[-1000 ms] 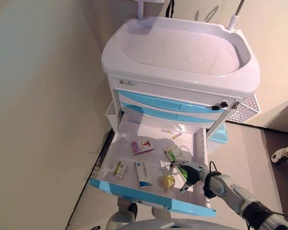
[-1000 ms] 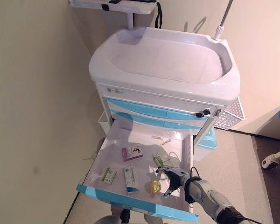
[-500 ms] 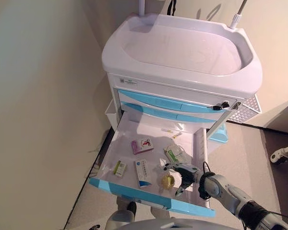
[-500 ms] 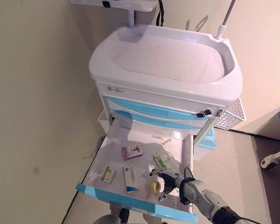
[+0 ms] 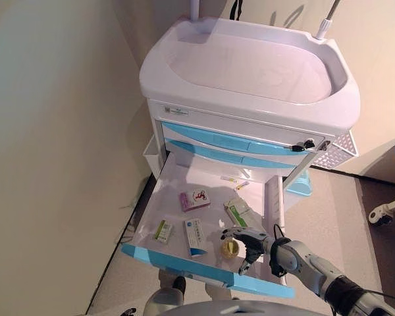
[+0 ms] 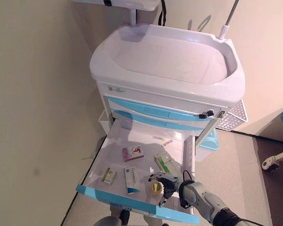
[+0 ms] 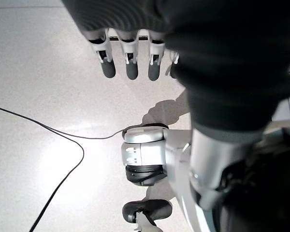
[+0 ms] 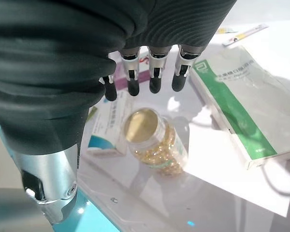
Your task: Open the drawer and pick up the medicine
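The cart's lowest drawer stands pulled out, with its blue front nearest me. A small clear bottle of yellow capsules stands upright near the drawer's front right. My right hand is low in the drawer against the bottle's right side. Its wrist view shows the fingers straight over the bottle, the thumb apart, nothing gripped. A green-and-white box lies just behind the bottle. My left hand hangs open above the floor.
In the drawer also lie a pink box, a blue-and-white box, a small green box and thin ampoules. Two shut blue drawers are above. A wall runs close on the left; a mesh basket hangs on the cart's right.
My right hand has slid left across the drawer floor, from a little right of the bottle to right against it. The boxes have not moved.
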Tool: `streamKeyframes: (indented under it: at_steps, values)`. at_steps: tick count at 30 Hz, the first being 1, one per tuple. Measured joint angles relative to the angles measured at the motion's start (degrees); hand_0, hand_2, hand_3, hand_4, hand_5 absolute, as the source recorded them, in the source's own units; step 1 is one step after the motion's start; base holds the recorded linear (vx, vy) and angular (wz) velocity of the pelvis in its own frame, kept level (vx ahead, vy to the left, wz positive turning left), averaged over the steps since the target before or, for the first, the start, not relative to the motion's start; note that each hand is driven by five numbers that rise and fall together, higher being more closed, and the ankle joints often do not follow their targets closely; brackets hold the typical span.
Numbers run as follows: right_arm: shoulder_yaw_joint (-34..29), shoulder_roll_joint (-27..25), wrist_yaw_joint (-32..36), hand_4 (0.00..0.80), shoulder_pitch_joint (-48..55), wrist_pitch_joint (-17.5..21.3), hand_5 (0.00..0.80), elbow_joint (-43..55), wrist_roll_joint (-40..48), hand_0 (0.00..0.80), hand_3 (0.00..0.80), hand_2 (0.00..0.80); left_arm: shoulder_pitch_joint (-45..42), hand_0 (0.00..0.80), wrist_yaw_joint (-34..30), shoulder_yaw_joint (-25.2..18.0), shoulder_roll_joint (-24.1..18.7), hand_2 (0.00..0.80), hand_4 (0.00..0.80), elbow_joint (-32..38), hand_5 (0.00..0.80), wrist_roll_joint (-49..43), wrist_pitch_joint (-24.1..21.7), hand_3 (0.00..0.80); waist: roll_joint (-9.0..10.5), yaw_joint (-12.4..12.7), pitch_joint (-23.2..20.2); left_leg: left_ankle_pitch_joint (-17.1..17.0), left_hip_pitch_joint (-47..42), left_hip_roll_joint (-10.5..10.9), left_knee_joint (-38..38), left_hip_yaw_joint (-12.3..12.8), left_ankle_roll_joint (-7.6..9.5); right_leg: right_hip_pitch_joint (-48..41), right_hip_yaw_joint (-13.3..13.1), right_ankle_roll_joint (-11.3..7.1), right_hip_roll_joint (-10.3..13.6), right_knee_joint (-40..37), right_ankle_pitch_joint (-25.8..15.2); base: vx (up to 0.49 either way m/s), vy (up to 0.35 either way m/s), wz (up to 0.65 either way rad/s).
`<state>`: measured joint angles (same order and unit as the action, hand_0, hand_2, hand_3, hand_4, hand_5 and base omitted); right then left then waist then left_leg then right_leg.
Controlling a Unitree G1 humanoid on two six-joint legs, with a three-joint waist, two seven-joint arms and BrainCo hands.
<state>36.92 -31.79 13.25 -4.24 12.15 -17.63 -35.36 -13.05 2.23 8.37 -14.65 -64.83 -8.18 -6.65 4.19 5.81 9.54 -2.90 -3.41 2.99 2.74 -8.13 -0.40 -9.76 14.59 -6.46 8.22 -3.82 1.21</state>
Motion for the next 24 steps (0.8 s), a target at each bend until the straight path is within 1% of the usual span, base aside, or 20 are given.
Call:
streamKeyframes:
  at_steps: [11, 18, 24]
  values:
    - [0.0, 1.8, -0.6, 0.0, -0.2, 0.0, 0.0, -2.1, -0.2, 0.0, 0.0, 0.0, 0.1, 0.0, 0.2, 0.0, 0.0, 0.0, 0.0, 0.0, 0.0, 0.0, 0.0, 0.0, -0.01, 0.4, 0.0, 0.0, 0.0, 0.0, 0.0, -0.1, 0.0, 0.0, 0.1, -0.02, 0.0, 0.0, 0.0, 0.0, 0.0, 0.0]
    - [0.0, 2.1, -1.7, 0.0, -0.7, 0.0, 0.0, -4.2, -2.5, 0.0, 0.0, 0.0, 0.3, 0.0, 0.2, 0.0, 0.0, 0.0, 0.0, 0.0, 0.0, 0.1, 0.1, 0.0, -0.09, 1.2, 0.1, 0.0, 0.1, 0.1, 0.0, -0.2, 0.0, -0.1, 0.1, -0.05, 0.0, 0.0, 0.0, 0.0, 0.0, 0.0]
    - [0.7, 2.2, -3.8, 0.0, -3.2, 0.0, 0.0, -6.9, -5.3, 0.0, 0.0, 0.0, 0.3, 0.0, 0.3, 0.0, 0.0, 0.0, 0.0, 0.0, 0.0, 0.2, 0.1, 0.0, -0.2, 1.3, 0.1, 0.0, 0.1, 0.1, -0.1, -0.3, -0.01, 0.0, 0.2, -0.17, 0.0, 0.0, 0.1, 0.0, 0.0, 0.0]
